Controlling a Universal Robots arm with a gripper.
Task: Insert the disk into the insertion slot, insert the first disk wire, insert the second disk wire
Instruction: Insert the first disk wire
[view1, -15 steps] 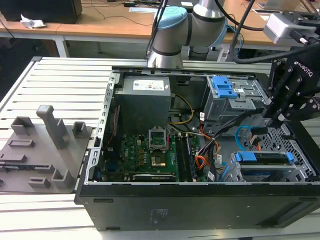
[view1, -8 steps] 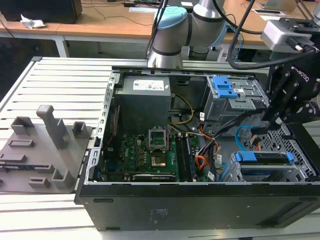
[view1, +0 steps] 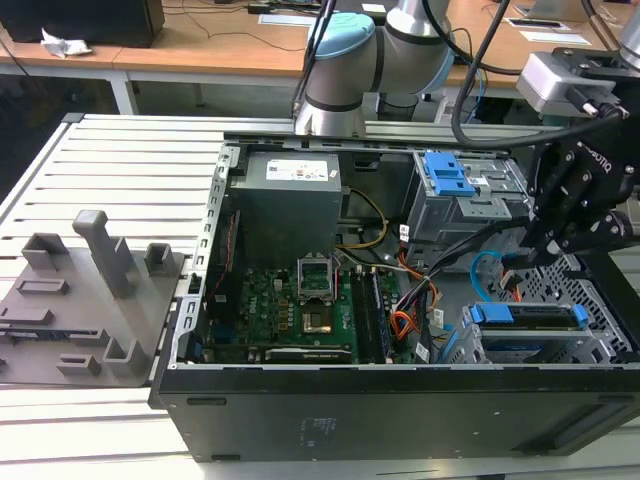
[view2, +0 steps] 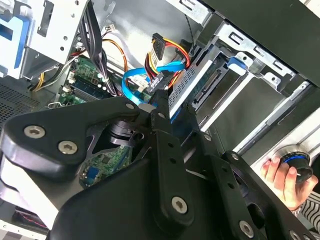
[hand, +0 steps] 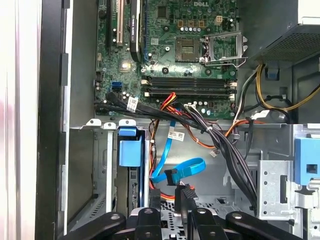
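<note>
Nearest in the exterior view is the black side wall of the open computer case (view1: 380, 410). Just behind it, at the exterior view's lower right, the disk (view1: 540, 318) lies seated in the insertion slot (view1: 606, 325), its blue caddy end towards the motherboard (view1: 285, 305). The gripper (hand: 171, 196) hangs just above that bay; it is part open. In the first wrist view the black plug of the second disk wire (hand: 187, 169) sits right at the gripper, its blue loop curling away. In the second wrist view the first disk wire (view2: 181, 51) runs to another black plug beyond. White tags (hand: 131, 104) wrap the black cables, their print too small to read. Farther back in the exterior view stand the blue-latched drive cage (view1: 447, 175) and the power supply (view1: 290, 205) with its white sticker, then the arm (view1: 340, 60).
</note>
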